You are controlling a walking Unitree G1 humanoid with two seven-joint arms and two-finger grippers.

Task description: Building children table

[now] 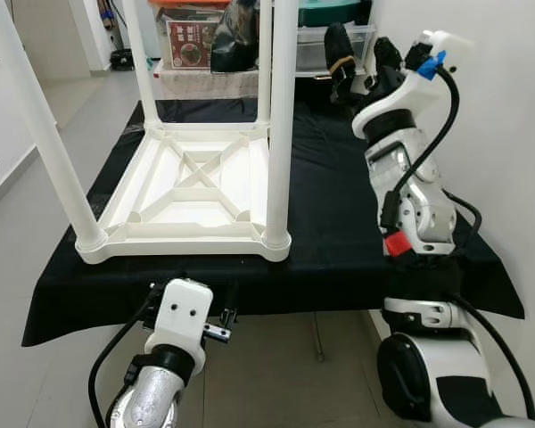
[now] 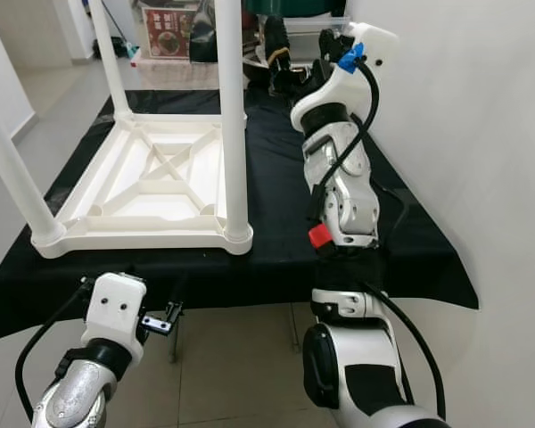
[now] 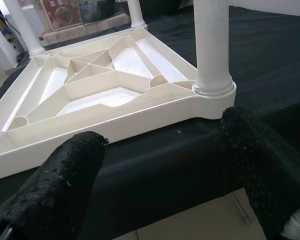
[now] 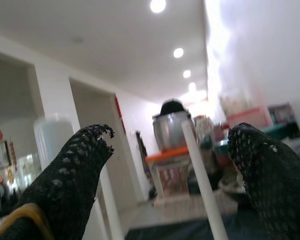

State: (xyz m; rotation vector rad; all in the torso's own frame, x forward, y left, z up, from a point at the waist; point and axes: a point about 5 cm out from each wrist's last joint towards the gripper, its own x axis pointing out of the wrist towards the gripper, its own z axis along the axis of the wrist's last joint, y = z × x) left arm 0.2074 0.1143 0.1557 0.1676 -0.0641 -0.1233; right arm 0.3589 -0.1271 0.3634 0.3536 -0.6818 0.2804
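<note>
Left eye view has the upturned white children's table (image 1: 189, 192) centre-left on a black cloth (image 1: 339, 223), legs up, the left gripper (image 3: 160, 165) spread and empty at lower left, the right gripper (image 4: 172, 165) raised upper right, fingers apart, empty.

Left pincer (image 3: 160, 170) low, fingers spread — right pincer (image 4: 175, 175) raised, fingers apart.
</note>
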